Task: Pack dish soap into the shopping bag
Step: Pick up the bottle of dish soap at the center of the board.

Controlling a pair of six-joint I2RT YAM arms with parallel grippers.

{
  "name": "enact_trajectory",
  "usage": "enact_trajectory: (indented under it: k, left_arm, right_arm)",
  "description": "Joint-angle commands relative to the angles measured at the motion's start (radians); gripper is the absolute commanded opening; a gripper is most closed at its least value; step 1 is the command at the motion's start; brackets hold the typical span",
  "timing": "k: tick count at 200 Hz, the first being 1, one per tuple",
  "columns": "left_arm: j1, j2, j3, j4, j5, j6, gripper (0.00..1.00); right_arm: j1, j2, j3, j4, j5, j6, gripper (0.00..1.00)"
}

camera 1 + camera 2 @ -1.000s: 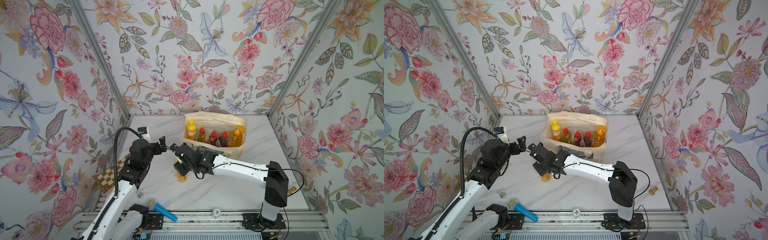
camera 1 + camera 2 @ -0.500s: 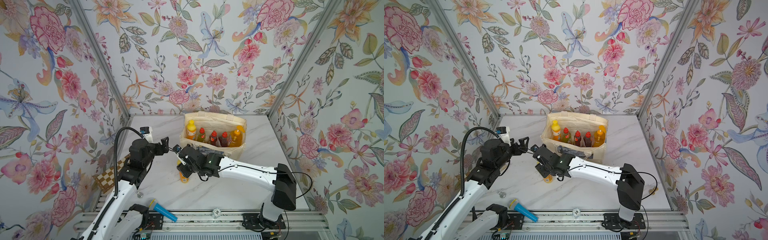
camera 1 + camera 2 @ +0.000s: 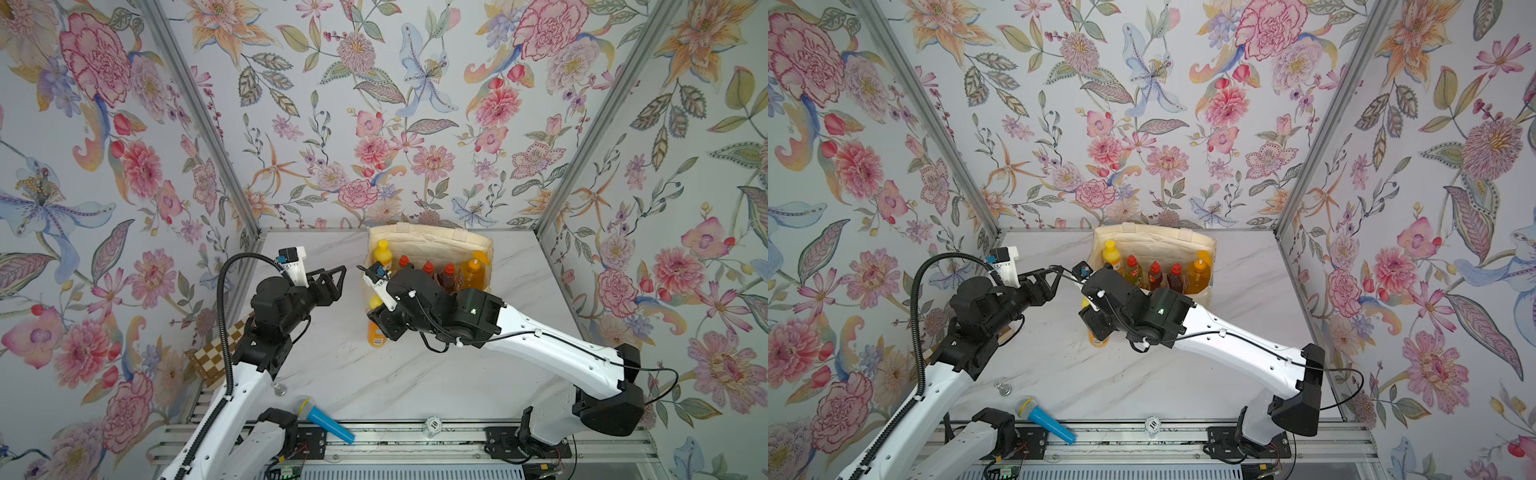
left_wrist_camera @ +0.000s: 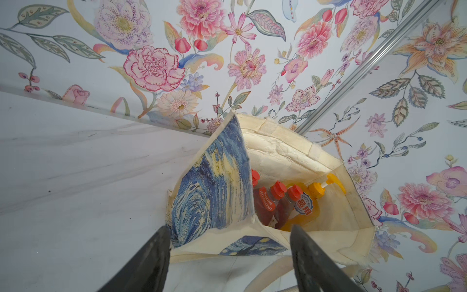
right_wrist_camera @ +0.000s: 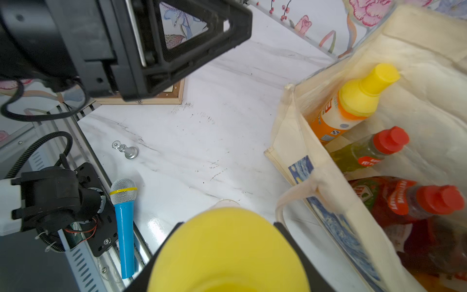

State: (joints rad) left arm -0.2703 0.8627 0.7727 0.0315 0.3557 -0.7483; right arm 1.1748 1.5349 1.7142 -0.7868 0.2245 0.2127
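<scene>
Marble table [image 3: 415, 374] bears shopping bag [image 3: 428, 235], microphone [image 3: 324, 419], pawn [image 3: 279, 388].

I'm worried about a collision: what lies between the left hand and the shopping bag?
Only bare table; the left wrist view shows the left hand facing the shopping bag corner.

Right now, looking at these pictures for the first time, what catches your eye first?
The cream shopping bag at the back of the table, with a row of soap bottles standing inside. Just in front, the right end effector grips an orange yellow-capped bottle. A blue toy microphone lies at the front edge.
</scene>
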Motion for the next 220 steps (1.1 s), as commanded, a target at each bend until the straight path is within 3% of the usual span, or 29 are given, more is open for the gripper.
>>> enact_trajectory:
  k: [1,48,79,139,220]
  left_arm:
    - [-0.045,-0.012,0.0,0.047,-0.007,-0.043,0.73]
    - [-0.255,0.044,0.002,0.058,-0.234,-0.045,0.74]
    - [-0.363,0.088,-0.025,0.132,-0.398,-0.119,0.7]
    - [-0.405,0.208,-0.007,0.176,-0.44,-0.14,0.73]
    - [-0.405,0.322,0.04,0.207,-0.382,-0.133,0.74]
  right_arm:
    - [-0.01,-0.047,0.135,-0.075,0.047,-0.026,0.11]
    - [-0.048,-0.005,0.386,-0.221,0.056,-0.081,0.12]
    - [-0.101,0.037,0.533,-0.296,0.054,-0.103,0.11]
    - [-0.238,0.058,0.644,-0.304,0.003,-0.132,0.11]
    - [-0.316,0.204,0.713,-0.236,0.015,-0.225,0.08]
